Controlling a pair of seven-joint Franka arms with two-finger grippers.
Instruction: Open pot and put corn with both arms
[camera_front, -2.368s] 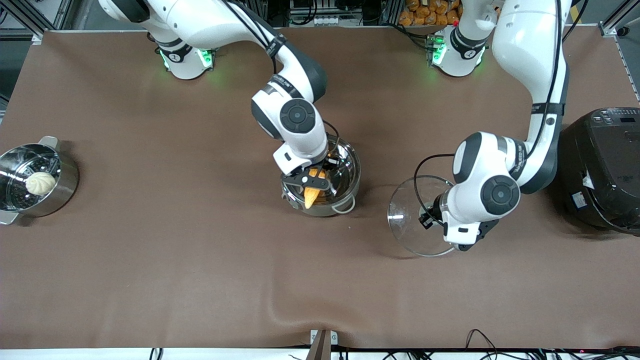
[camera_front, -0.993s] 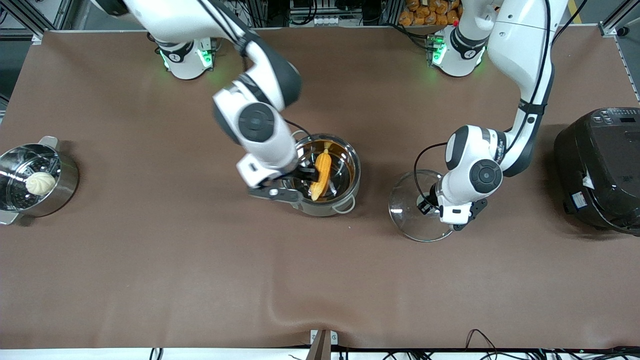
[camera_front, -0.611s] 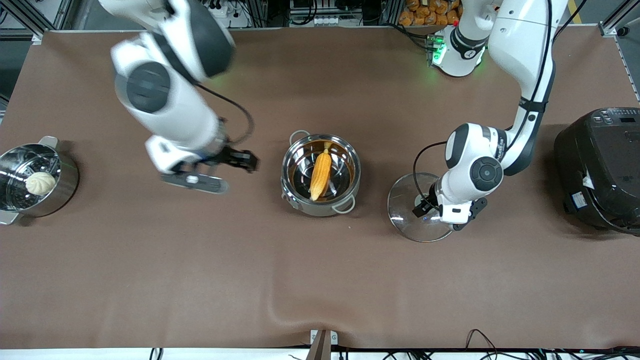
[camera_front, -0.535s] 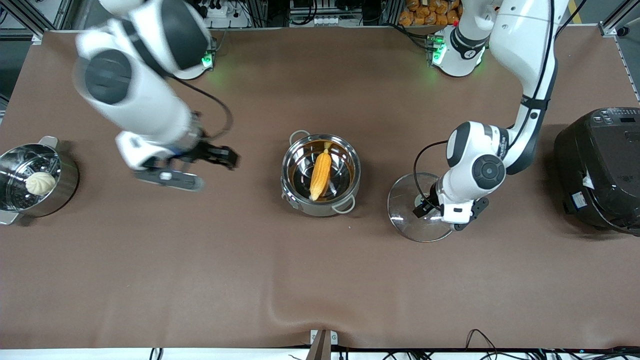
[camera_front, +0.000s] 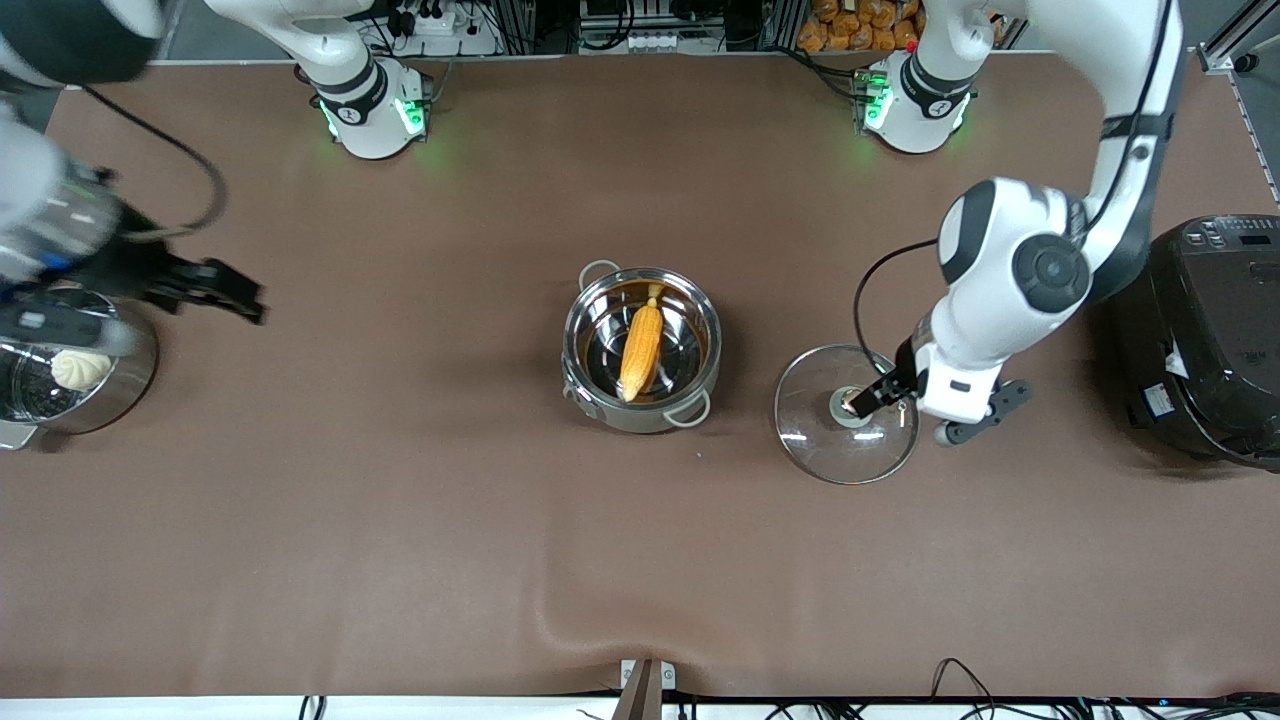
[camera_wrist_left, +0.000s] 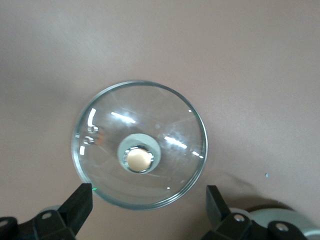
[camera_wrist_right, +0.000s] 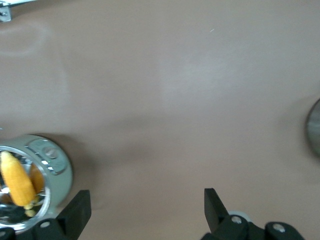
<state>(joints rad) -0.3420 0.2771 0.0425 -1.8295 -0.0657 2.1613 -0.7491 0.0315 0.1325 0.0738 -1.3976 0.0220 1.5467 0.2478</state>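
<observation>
The shiny steel pot (camera_front: 652, 418) stands open at the table's middle. The yellow-orange corn (camera_front: 640, 350) lies inside it. The clear glass lid (camera_front: 815, 440) lies flat on the table beside the pot, toward the left arm's end, with its tan knob (camera_front: 850, 403) up. My left gripper (camera_front: 880, 392) hangs open and empty well above the lid, over the knob. The left wrist view shows the lid (camera_wrist_left: 165, 125) and the knob (camera_wrist_left: 139, 158) ahead of the open left gripper (camera_wrist_left: 148, 207). My right gripper (camera_front: 215, 292) is open and empty over the table beside the steamer pot. The right wrist view shows the open right gripper (camera_wrist_right: 146, 207), the pot (camera_wrist_right: 56, 167) and the corn (camera_wrist_right: 17, 180).
The steel steamer pot (camera_front: 135, 375) with a white bun (camera_front: 80, 368) stands at the right arm's end of the table. The big black cooker (camera_front: 1200, 340) stands at the left arm's end, close to the left arm's elbow.
My right gripper let go of the corn in the pot and swung to the right arm's end. My left gripper set the lid down and has lifted off its knob.
</observation>
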